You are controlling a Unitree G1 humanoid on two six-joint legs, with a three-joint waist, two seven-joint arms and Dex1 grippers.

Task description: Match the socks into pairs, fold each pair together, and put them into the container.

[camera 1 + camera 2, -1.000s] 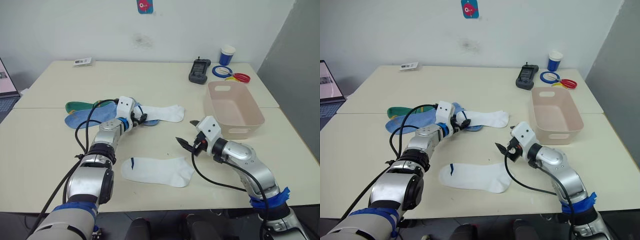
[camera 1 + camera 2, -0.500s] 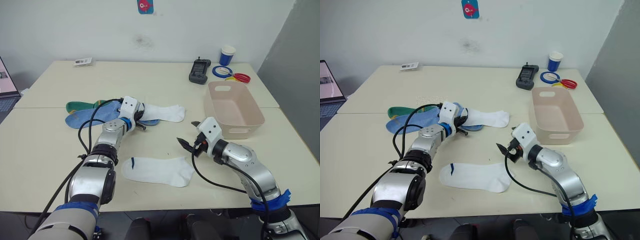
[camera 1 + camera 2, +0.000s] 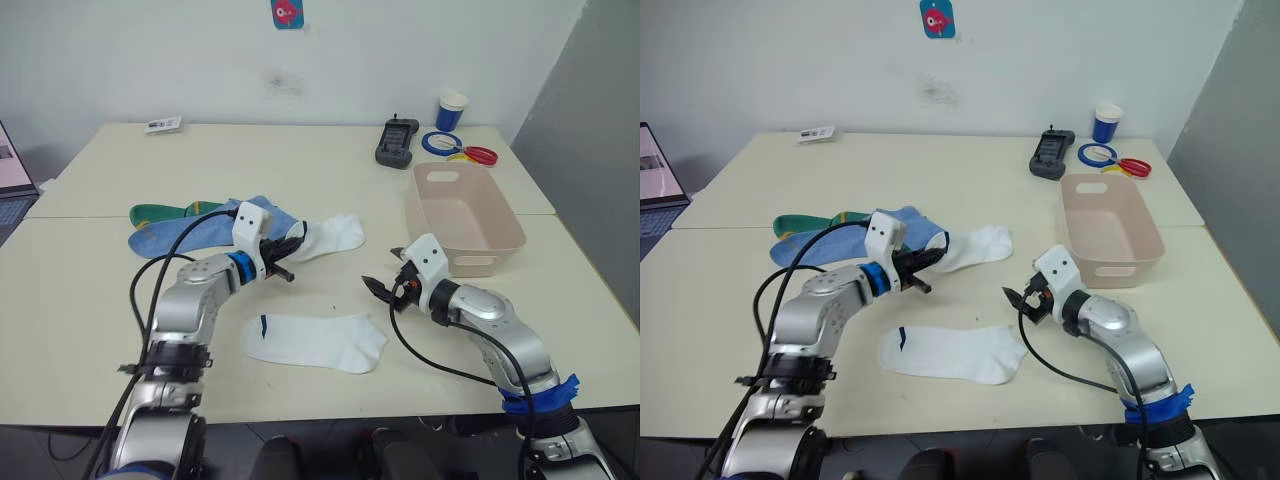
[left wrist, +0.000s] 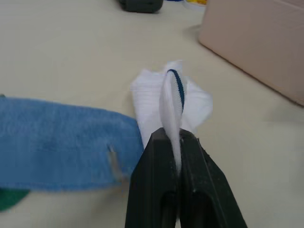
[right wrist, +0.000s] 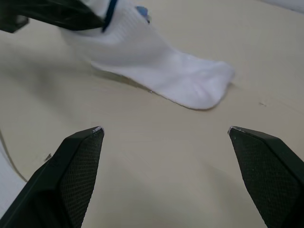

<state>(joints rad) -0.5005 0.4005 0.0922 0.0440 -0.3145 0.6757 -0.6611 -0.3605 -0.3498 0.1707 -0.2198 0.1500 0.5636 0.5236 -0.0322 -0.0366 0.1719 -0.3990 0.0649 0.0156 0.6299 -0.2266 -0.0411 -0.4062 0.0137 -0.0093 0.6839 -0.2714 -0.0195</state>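
Both head eyes looked forward and down over the table (image 3: 330, 180), sharing one scene. The left wrist camera sat close behind a pinched white sock (image 4: 172, 102); the right wrist camera faced that same sock (image 5: 156, 71) from low and near.

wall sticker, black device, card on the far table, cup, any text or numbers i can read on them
No text can be read.
Wall sticker: a red shape on blue, no legible words.
Card: print too small to read.
Black device: nothing legible.
Cup: blue and white, no legible print.
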